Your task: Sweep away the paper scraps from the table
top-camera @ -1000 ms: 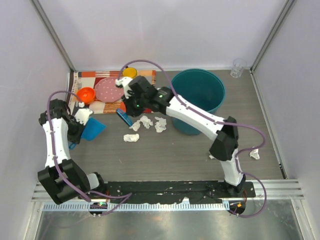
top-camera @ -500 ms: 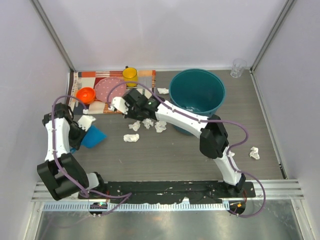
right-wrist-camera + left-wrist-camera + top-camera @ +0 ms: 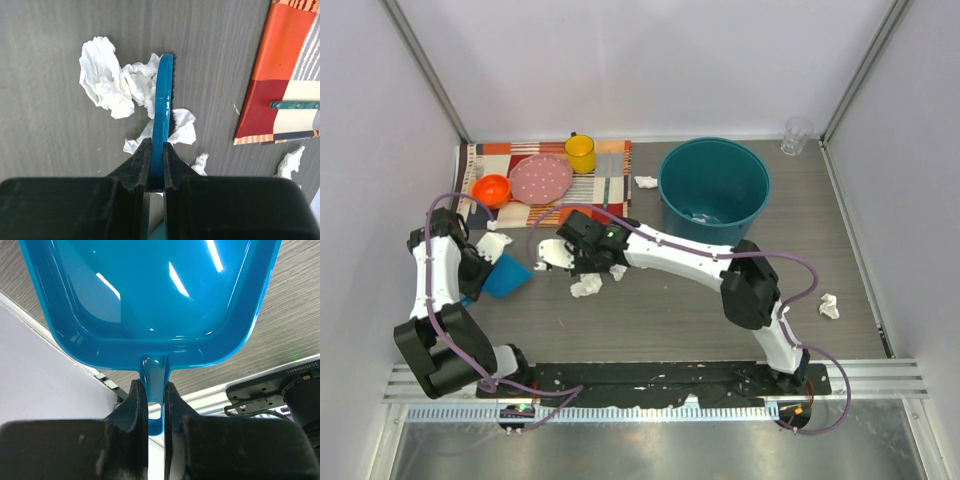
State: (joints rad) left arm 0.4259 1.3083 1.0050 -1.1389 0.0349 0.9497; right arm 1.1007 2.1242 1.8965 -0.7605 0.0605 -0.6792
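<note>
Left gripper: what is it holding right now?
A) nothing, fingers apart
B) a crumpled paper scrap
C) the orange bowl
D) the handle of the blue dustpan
D: in the left wrist view the left gripper is closed on the thin handle of the blue dustpan, whose tray fills the frame above it.

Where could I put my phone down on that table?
The table is bare between the paper scraps and the front rail, and right of the teal bucket up to the glass. Crowded: the placemat corner and around the dustpan and brush.
</note>
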